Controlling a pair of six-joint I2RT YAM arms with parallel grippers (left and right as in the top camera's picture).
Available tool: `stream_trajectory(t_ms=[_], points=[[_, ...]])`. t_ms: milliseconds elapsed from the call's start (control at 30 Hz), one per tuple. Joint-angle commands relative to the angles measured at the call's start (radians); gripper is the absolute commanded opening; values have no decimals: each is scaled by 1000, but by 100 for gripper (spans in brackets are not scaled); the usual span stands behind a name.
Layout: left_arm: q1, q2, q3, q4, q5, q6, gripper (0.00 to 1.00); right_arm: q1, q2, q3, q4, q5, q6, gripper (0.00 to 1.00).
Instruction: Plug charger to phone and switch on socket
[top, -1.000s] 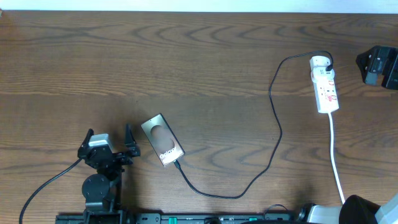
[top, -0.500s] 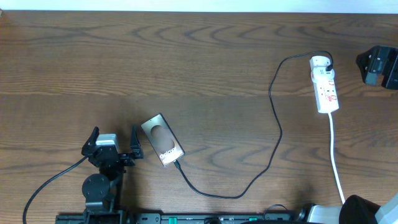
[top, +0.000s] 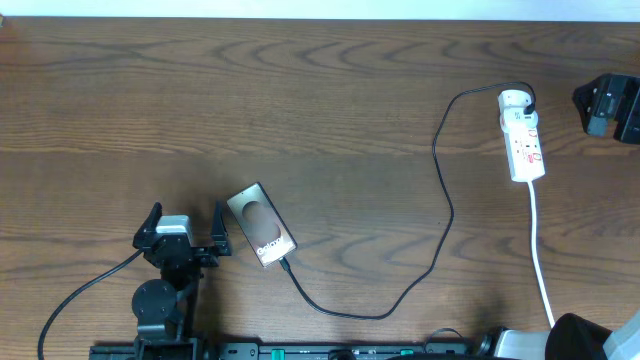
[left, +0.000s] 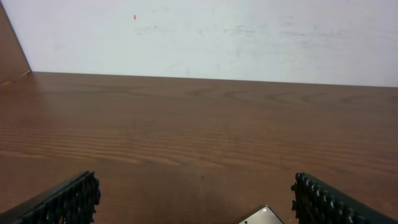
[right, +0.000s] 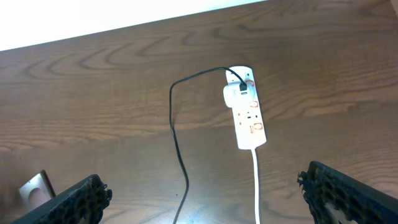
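The phone (top: 261, 227) lies flat and slanted on the wooden table, left of centre. The charger (top: 446, 205), a thin black cable, runs from the phone's near end in a loop up to its black plug (top: 524, 98) in the top of the socket (top: 525, 143), a white strip at the far right. My left gripper (top: 186, 222) stands open just left of the phone, holding nothing; in the left wrist view (left: 196, 186) only a phone corner (left: 262, 216) shows. My right gripper (right: 205, 183) is open and empty, looking from above at the socket (right: 249, 118) and charger (right: 176, 124).
The socket's white cord (top: 538, 250) runs toward the near edge, by the right arm's base (top: 585, 338). In the overhead view my right gripper shows at the right edge beyond the socket. A white wall (left: 205, 34) borders the table's far side.
The left gripper has shifted slightly right, closer to the phone. Phone, charger and socket have not moved.
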Motion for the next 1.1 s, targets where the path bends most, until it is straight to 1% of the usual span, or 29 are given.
stream_trajectory(t_ms=[0, 833, 1067], points=[[-2, -6, -22, -23, 35, 14, 98, -2, -3, 0, -1, 2, 13, 99], [-2, -6, -22, -23, 35, 14, 98, -2, -4, 0, 0, 2, 13, 99], [-2, -6, -22, -23, 35, 14, 98, 0, -71, 0, -1, 2, 13, 99]])
